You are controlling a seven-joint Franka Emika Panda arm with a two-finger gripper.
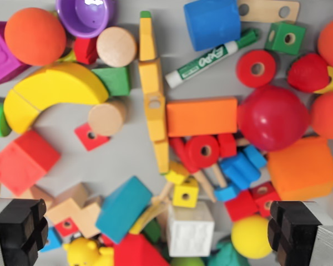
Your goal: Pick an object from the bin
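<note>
Black tool [161,227] fingers [19,224] nearest, spread wide, empty, at bottom corners of wrist view. White cube [190,228] directly between fingers, slightly right of midline, hemmed by teal block [123,208] left, yellow ball [251,235] right. Bin floor [119,160] crowded; descent straight down.

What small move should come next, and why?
Probably a straight descent toward the white cube. The gripper is open and holds nothing, its fingers at the bottom corners of the wrist view, and the cube lies roughly midway between them. It is crowded, though: a teal block on the wrist view's left and a yellow ball on its right may catch the fingers, so go slowly.
</note>
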